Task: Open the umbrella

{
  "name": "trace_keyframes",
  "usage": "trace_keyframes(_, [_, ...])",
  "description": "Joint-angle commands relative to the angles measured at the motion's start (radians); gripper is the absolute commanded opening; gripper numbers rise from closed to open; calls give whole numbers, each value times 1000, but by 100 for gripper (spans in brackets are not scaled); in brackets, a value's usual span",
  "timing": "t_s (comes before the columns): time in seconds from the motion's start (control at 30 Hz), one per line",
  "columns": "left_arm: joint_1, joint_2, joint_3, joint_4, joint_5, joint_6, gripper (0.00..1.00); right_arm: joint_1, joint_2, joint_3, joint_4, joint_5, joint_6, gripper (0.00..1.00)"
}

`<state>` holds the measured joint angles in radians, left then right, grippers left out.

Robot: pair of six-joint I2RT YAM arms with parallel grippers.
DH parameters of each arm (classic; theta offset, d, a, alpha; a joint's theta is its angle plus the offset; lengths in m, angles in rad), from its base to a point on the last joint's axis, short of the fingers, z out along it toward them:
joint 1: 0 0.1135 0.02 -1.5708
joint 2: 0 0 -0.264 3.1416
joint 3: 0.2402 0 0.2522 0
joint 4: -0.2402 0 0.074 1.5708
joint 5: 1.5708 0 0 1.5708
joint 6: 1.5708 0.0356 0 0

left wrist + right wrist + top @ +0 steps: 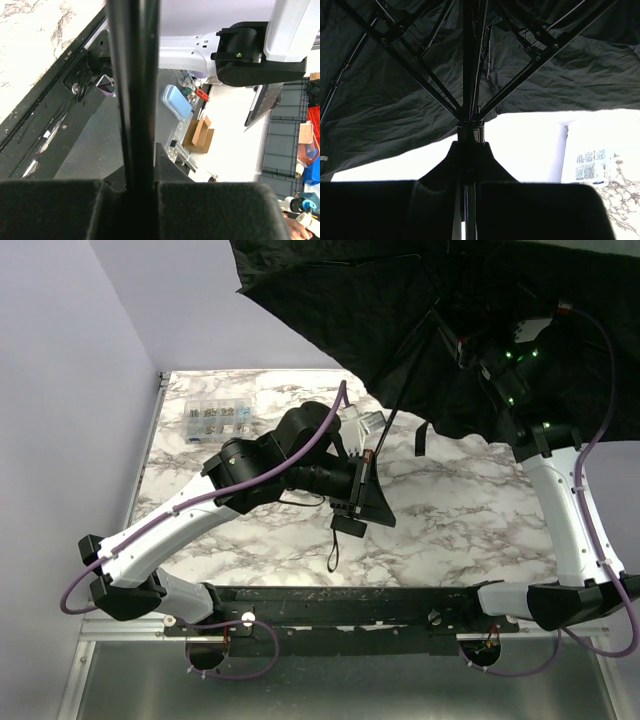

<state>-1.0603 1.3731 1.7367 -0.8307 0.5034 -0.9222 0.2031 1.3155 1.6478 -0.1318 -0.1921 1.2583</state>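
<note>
Charcoal-black fabric folding umbrella: canopy spread, held aloft over the far right of the white marble table. Left claw clamped narrow on the thin black shaft's near end. Right claw clamped just below the runner. Hazard: if the runner is unlatched, releasing could collapse the canopy, and opposed pulls could bend the shaft.

Matt black cloth on the umbrella — creased, faintly wrinkled, thin dark metal-looking ribs with small rivets, smooth black shaft with a dull sheen, white-grey marble-pattern table, smooth and slightly glossy, clear plastic box, smooth white plastic arm shells
</note>
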Motion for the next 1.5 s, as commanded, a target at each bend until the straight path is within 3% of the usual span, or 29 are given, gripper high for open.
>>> trace_keyframes(0.0, [-57,-6,35,-80,-2,8,0,-24,-29,-21,193,270,57,2])
trace_keyframes(0.27, [-151,53,158,-248,9,88,0,-24,-18,-11,134,539,-6,3])
trace_keyframes(0.63, [-246,35,150,-295,21,82,0,-35,112,98,210,763,-136,7])
trace_keyframes(0.73, [-269,15,120,-301,21,78,0,-62,157,149,205,788,-138,12])
trace_keyframes(1.23, [-328,-113,-60,-314,48,61,0,-252,426,532,89,844,-126,13])
trace_keyframes(1.47, [-330,-121,-40,-307,71,61,0,-309,506,655,76,837,-130,17])
